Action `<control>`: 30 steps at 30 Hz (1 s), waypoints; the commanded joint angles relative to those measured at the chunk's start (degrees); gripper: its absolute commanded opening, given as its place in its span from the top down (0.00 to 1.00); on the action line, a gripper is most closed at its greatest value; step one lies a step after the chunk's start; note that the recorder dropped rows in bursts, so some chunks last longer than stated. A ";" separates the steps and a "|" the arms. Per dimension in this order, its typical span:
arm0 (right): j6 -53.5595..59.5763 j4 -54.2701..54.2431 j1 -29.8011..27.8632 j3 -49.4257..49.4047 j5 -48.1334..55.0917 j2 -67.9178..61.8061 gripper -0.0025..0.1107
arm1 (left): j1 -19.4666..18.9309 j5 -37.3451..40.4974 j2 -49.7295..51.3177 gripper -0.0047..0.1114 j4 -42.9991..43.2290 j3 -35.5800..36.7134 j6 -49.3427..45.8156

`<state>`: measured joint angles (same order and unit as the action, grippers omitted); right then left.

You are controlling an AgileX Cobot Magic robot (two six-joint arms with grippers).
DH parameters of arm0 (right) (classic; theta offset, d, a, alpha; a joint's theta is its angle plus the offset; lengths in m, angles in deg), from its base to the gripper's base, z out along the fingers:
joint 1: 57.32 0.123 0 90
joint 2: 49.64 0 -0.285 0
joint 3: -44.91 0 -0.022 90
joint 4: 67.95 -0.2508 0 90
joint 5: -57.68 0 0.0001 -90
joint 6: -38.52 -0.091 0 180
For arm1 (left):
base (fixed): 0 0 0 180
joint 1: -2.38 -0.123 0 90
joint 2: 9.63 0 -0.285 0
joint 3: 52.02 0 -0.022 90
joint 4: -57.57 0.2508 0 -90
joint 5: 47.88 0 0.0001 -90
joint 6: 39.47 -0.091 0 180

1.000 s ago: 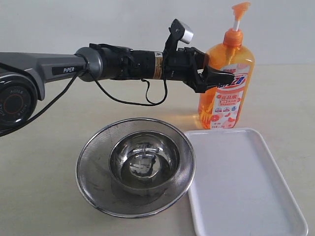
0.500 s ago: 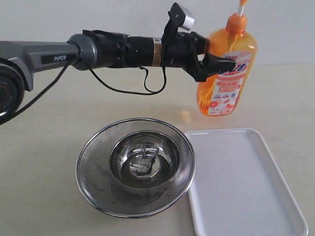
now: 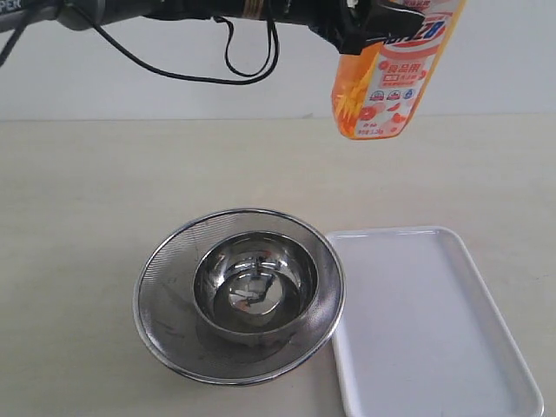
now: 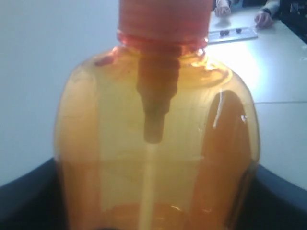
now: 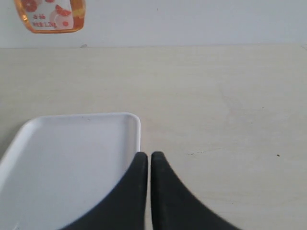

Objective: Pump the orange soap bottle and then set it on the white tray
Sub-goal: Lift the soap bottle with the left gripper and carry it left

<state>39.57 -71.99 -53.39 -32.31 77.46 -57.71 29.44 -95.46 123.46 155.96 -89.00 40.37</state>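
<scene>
Beige tabletop [image 3: 78, 174], pale wall [image 3: 130, 95] behind. Left arm horizontal, high; left gripper [image 3: 378, 22] clamps orange soap bottle [image 3: 382, 87], which hangs in air beyond white tray [image 3: 434, 330]. Right gripper [image 5: 146, 165] closed, empty, low at tray edge.

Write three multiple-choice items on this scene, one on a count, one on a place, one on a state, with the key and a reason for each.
1. Metal vessels beside the white tray: A one; B two; C three.
2. The orange soap bottle is: A on the tray; B aloft in the left pincer; C under the tray.
3. The right pincer is: A shut, empty; B open; C shut on the bottle.
Key: B, a bowl sits inside a strainer; B, the bottle hangs gripped, clear above the table; A, its fingers meet with nothing between them.
</scene>
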 commanded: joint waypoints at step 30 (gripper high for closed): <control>0.14 -0.11 0.01 0.01 -0.61 0.28 0.98 | -3.15 20.94 -33.92 0.92 1.55 31.54 6.04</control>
<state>39.57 -71.99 -53.39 -32.31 77.46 -57.71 28.14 -82.94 96.03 159.79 -62.42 47.44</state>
